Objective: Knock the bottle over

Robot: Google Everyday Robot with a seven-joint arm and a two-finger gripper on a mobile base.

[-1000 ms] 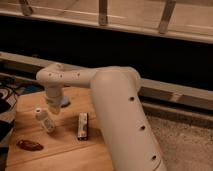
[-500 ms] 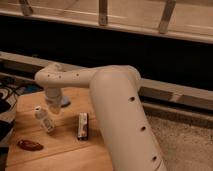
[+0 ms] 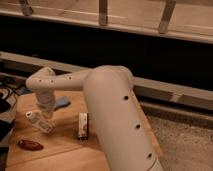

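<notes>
The bottle (image 3: 41, 122), small and whitish, is on the wooden table (image 3: 65, 150) at the left. It leans diagonally, with its top toward the upper left. My gripper (image 3: 46, 113) hangs from the white arm (image 3: 107, 100) and points down, right at the bottle's upper side. It seems to touch the bottle. The arm's wrist hides no part of the bottle.
A dark rectangular block with a white edge (image 3: 82, 125) lies right of the bottle. A reddish-brown oblong object (image 3: 30, 145) lies near the table's front left. A blue object (image 3: 62, 102) sits behind the gripper. Dark cables (image 3: 7, 95) are at the far left, and a railing runs behind.
The gripper has shifted slightly toward the bottle. The bottle leans a little more than before. The other objects have not moved.
</notes>
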